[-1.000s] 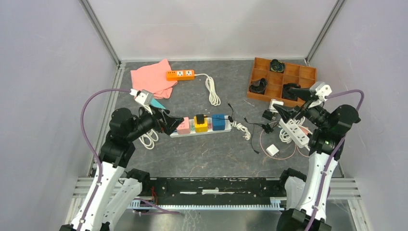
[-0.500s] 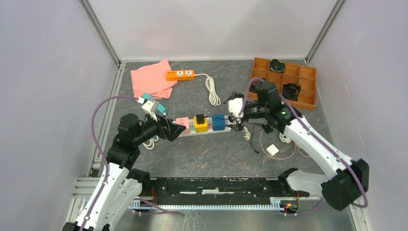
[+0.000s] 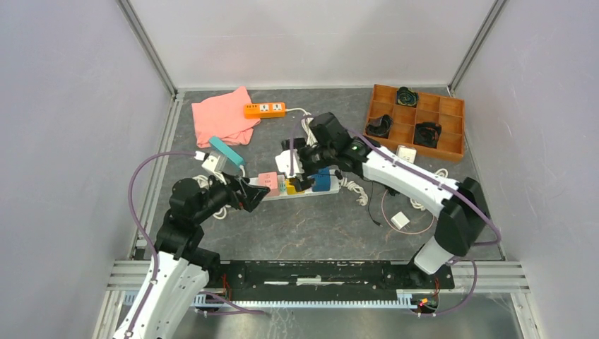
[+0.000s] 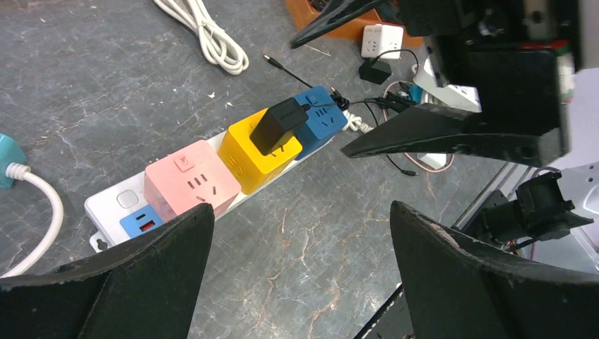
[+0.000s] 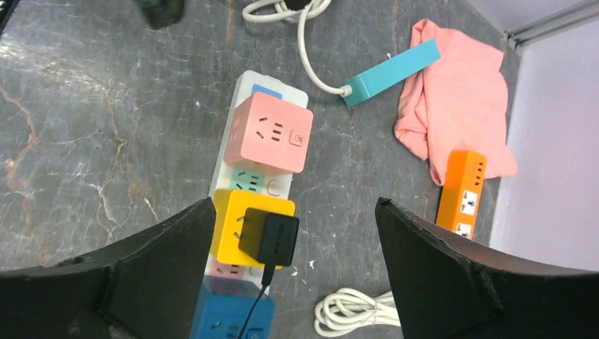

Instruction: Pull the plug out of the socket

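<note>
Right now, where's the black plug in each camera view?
Left wrist: black plug upper centre, seated in the yellow cube.
Right wrist: lower centre.
Top external: mid-table, mostly hidden under the right gripper.
Shared landmark: the pink cube on the same socket.

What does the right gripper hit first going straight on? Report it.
Probably the black plug seated in the yellow cube on the socket: it sits ahead of the right gripper, between its open fingers, slightly off centre. Depth is unclear.
</note>
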`<state>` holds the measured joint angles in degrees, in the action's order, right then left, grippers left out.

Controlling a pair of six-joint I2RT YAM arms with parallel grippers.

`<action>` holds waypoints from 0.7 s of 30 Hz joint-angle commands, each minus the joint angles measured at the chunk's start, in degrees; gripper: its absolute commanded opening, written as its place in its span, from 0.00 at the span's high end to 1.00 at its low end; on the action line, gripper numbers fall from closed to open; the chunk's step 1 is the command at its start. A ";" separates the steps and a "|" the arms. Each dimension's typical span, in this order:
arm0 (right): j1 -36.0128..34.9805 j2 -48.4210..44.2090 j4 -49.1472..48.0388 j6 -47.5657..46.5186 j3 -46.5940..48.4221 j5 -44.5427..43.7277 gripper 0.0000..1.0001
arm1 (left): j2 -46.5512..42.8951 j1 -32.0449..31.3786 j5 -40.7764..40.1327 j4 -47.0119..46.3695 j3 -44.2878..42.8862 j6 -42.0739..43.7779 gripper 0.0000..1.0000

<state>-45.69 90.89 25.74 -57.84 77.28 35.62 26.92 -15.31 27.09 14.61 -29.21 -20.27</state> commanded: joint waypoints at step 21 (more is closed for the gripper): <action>-2.11 13.08 3.78 4.38 6.89 -13.32 0.55 | -2.92 -0.16 -2.03 -2.37 1.17 -3.13 0.00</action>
<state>-47.53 103.04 27.64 -53.21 80.79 22.76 24.51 -15.31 25.58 14.52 -28.62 -21.65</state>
